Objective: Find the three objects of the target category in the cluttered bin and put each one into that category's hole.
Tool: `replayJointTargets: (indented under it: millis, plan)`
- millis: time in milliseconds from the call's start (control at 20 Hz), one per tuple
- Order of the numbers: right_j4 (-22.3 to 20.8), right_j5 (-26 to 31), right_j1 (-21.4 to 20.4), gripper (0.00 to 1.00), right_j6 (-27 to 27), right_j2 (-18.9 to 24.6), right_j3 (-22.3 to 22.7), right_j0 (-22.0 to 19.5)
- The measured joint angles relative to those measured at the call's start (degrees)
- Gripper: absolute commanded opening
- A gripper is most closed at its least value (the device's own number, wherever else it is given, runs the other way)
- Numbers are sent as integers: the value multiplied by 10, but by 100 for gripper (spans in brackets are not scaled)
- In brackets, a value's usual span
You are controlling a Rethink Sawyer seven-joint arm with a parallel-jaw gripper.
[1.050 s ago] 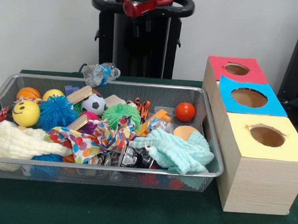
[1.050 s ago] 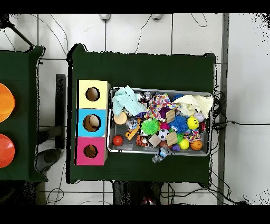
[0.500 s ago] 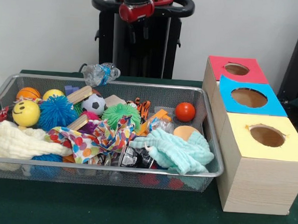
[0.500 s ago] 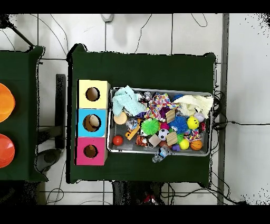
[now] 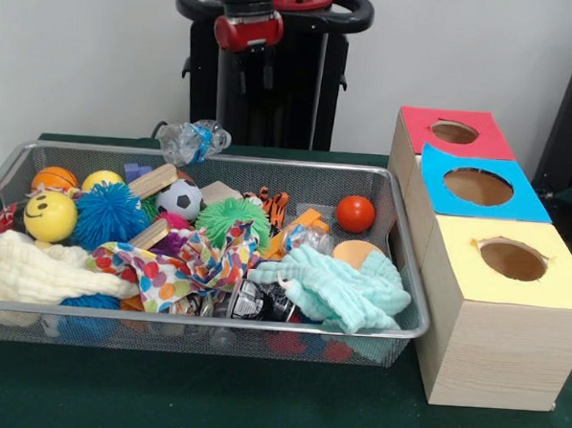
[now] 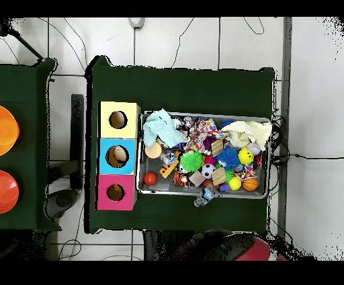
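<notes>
A wire mesh bin [image 5: 400, 241] [image 6: 140, 154] holds mixed toys. Among them are a red ball [image 5: 355, 214] [image 6: 150, 179], a soccer ball [image 5: 179, 199], a yellow smiley ball [image 5: 50, 217] and a blue spiky ball [image 5: 108, 214]. A green spiky ball [image 5: 232, 218], wooden blocks [image 5: 153, 180], a mint cloth [image 5: 344, 289], a cream cloth [image 5: 34, 270] and a spotted cloth [image 5: 183, 261] lie there too. Beside the bin stand three boxes with holes: red [image 5: 455, 133], blue [image 5: 477, 187], yellow [image 5: 512, 259]. My gripper [image 5: 254, 78] hangs open and empty, high behind the bin's far rim.
A crushed plastic bottle [image 5: 192, 139] lies on the bin's far rim. The green table [image 5: 257, 404] carries the bin and boxes. In the overhead view a second green table with orange bowls [image 6: 5, 131] stands at the left, and the red arm [image 6: 252, 250] shows at the bottom edge.
The gripper has shifted left and slightly lower in the front view. In the overhead view the red arm has swung into sight at the bottom. Nothing in the bin moved.
</notes>
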Motion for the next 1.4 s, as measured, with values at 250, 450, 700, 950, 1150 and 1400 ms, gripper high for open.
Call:
replayJointTargets:
  millis: [250,450,700,950,1150,1400]
  plan:
    - [28,-86,61,100,0,-47,-26,0]
    - [49,-141,98,100,0,-80,-46,0]
    - [61,-173,131,100,0,-115,-69,3]
    - [57,-146,125,100,0,-118,-74,20]
    - [41,-17,87,100,0,-89,-69,35]
    - [41,128,33,100,0,-33,-59,29]
